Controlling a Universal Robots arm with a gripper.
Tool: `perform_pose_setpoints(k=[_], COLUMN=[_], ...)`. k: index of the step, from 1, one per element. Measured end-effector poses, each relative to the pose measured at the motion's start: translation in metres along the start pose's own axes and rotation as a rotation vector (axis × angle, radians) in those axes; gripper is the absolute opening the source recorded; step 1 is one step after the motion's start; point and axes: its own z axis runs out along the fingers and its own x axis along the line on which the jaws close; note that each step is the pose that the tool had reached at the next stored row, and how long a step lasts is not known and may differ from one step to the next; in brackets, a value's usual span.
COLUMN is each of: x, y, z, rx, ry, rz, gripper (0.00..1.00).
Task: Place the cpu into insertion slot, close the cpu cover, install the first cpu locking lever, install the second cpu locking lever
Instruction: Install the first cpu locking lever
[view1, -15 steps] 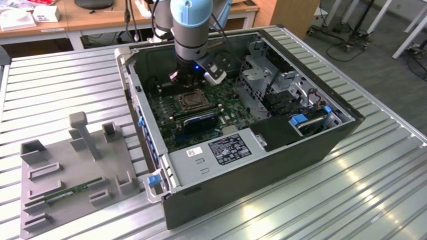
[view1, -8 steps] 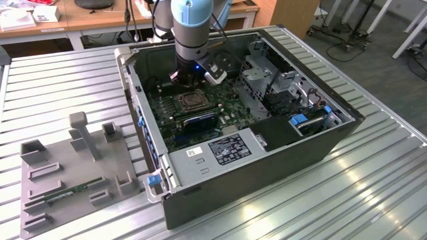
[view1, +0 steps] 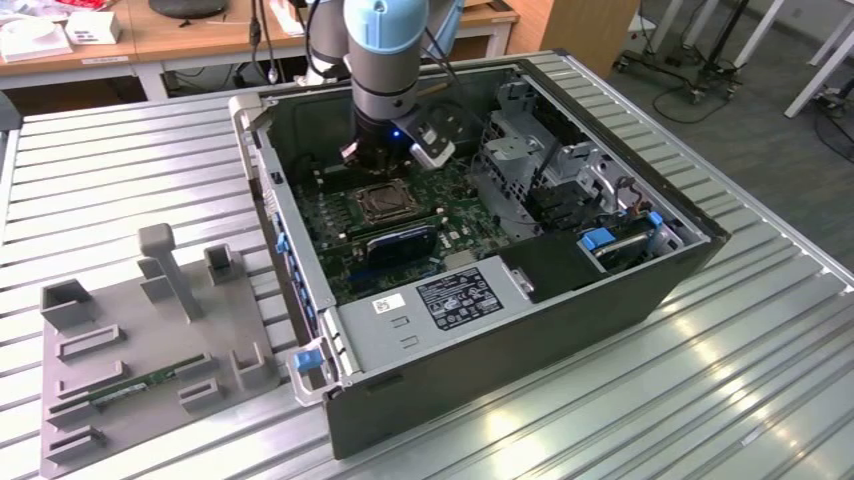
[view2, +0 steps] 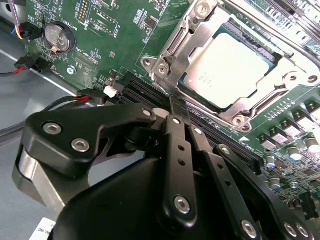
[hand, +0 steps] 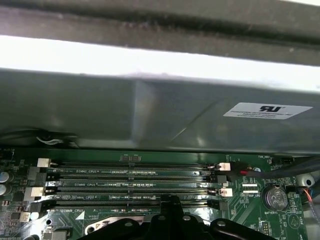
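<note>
The cpu (view2: 231, 67) sat under the cover (view2: 172, 47) — the pincer (view2: 174, 116), pressed together and empty, should press levers squarely, I judged.

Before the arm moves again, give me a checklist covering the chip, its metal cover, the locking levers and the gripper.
1. Silvery-tan square cpu lies flat on the green motherboard: ok.
2. Thin silvery cpu cover is down, framing the chip: ok.
3. Both locking levers latched: cannot tell.
4. Black gripper is shut and empty, beside the long black memory slots: ok.
</note>
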Motion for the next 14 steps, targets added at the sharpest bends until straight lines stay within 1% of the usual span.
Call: perform_pose_setpoints(k=[14], x=[-0.0015], y=[0.0], z=[0.0002], rx=[0.0], ry=[0.0], rz=[0.0], gripper=[0.11])
